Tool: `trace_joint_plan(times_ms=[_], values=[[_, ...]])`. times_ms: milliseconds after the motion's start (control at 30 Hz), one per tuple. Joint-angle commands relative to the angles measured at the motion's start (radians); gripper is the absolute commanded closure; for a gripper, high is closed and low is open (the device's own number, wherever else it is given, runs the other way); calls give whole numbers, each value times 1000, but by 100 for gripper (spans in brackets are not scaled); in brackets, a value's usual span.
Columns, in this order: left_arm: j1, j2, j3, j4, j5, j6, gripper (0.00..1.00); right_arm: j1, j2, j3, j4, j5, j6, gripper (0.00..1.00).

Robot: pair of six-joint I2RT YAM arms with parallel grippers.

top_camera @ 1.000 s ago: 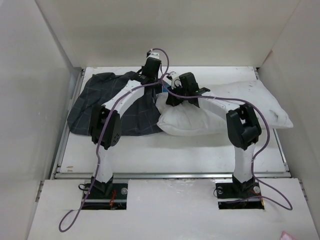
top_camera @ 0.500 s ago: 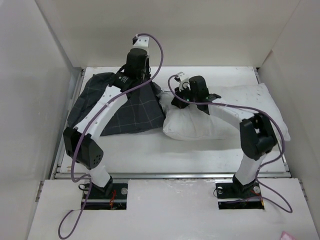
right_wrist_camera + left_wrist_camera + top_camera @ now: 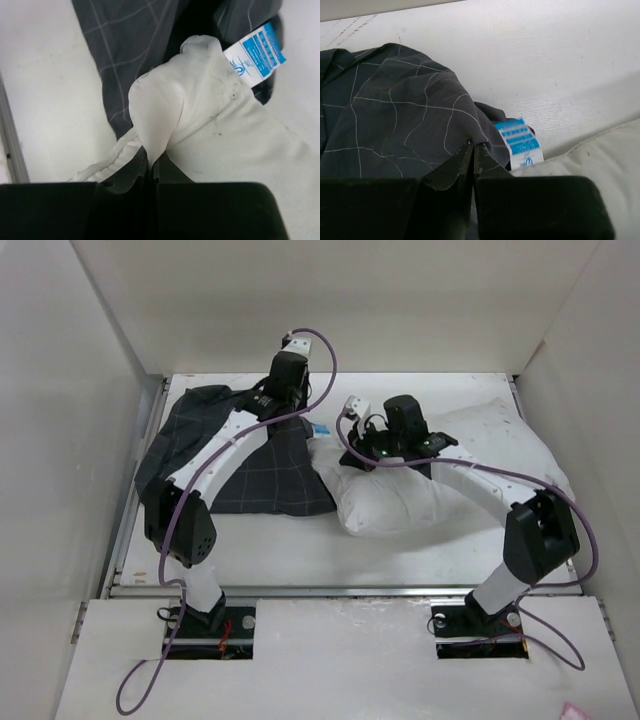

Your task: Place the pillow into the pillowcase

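Note:
The dark grid-patterned pillowcase (image 3: 240, 455) lies crumpled at the left of the table. The off-white pillow (image 3: 450, 485) lies to its right, with its near corner against the case's edge. My left gripper (image 3: 300, 420) is shut on a fold of the pillowcase (image 3: 395, 115), fingertips pinched together (image 3: 473, 146). My right gripper (image 3: 362, 440) is shut on a bunched fold of the pillow (image 3: 240, 135), the cloth rising out of the closed tips (image 3: 152, 161). A blue and white label (image 3: 519, 141) on the pillow's corner sits at the pillowcase's edge (image 3: 130, 40).
White walls enclose the table on the left, back and right (image 3: 60, 440). A metal rail (image 3: 340, 590) runs along the table's front edge. Purple cables (image 3: 330, 360) loop over both arms.
The left gripper closed on the pillowcase's edge and rose. The right arm swung its elbow out to the right, carrying the pillow's corner along and ending toward the case.

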Motion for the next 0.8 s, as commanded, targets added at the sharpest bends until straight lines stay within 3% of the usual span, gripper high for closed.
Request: trace_joint_plan(times_ms=[0,100,233,433,500,533,567,600,633,767], values=[[-3,-45,56,-12,-51,-22,100,28,-63,-42,-15,-78,-30,100],[-3,-65,65,-21,-10,-31,100,73,-75,-56,-15,-104,-59,100],[-3,-86,47,-21,22,-41,100,121,-19,36,-133,-297,-198,100],[-75,-155,-10,-35,4,-53,100,121,72,169,-63,-289,-179,100],[-92,-178,-32,-44,-22,-79,100,121,72,150,85,-122,-60,100],[-109,-210,-60,-55,-34,-93,100,121,45,128,172,-29,78,100],[-119,-230,-77,-67,-62,-108,100,121,34,107,334,77,132,100],[-130,-253,-100,-67,-78,-142,100,121,23,76,394,268,166,100],[-139,-279,-155,-67,-89,-153,100,121,14,76,434,344,198,100],[-153,-391,-246,-67,-80,-179,100,58,14,117,489,334,257,100]])
